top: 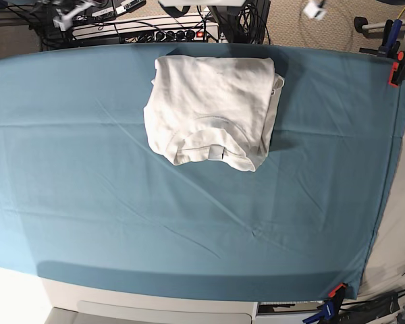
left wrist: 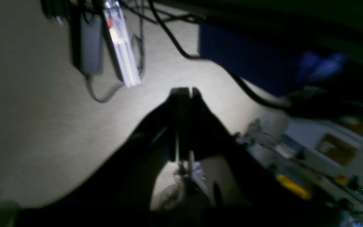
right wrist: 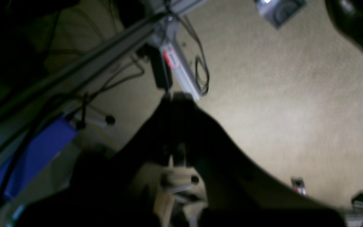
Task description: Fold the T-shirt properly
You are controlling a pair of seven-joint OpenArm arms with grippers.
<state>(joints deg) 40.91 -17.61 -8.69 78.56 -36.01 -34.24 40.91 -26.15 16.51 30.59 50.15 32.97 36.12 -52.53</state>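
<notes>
The T-shirt (top: 209, 108) lies on the surface (top: 88, 202), up near the 12 o'clock edge and a little to the middle. It looks folded into a small square shape, with the neck part showing at its 6 o'clock side. The teal cloth under it is flat, with a few soft creases.

The ends of both arms show at the top edge of the base view. Both arms hang away from the surface, and their cameras look down at the floor and some cables. The left gripper (left wrist: 184, 91) has its two fingers pressed together, with nothing between them. The right gripper (right wrist: 173, 96) is the same: fingers together, holding nothing.

I think the folding is nearly done or done. To do this step well, the arms should stay off the shirt so they do not drag it. The 3 o'clock side looks a bit bumpy, with one layer poking out. If more tidying is wanted, a gentle pat there should do.
</notes>
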